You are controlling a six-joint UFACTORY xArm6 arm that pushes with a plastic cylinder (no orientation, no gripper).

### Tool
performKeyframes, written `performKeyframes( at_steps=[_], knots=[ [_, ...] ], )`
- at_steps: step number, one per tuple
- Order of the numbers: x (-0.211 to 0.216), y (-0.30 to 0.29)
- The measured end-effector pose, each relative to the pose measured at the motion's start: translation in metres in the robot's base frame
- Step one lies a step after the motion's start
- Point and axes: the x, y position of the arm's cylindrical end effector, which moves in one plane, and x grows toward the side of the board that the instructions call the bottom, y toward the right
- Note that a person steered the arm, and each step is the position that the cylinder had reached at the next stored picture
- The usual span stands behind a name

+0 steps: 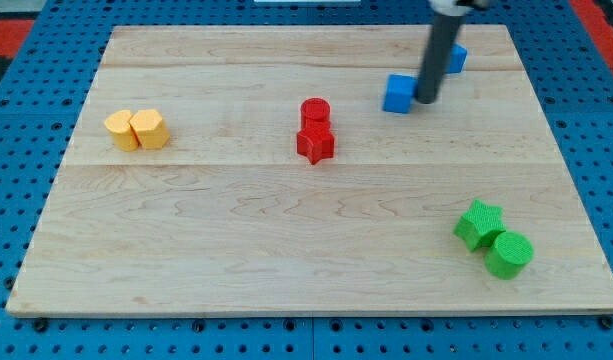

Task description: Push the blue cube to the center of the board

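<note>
A blue cube (398, 93) sits on the wooden board (236, 230) at the upper right of centre. My tip (425, 100) is at the end of the dark rod, right against the cube's right side. A second blue block (456, 58) lies behind the rod toward the view's top right, partly hidden by it; its shape is unclear.
A red cylinder (315, 110) and a red star-shaped block (315, 143) stand together near the board's middle. Two yellow blocks (137, 129) touch at the left. A green star-shaped block (479, 222) and a green cylinder (509, 254) sit at the lower right.
</note>
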Motion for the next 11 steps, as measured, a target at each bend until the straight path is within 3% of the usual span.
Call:
performKeyframes(
  at_steps=[2,3,4,6,10,11],
  knots=[
    [-0.032,0.023],
    [-0.067,0.012],
    [-0.072,-0.015],
    [-0.033,-0.024],
    [0.005,-0.041],
    [0.039,-0.051]
  ],
)
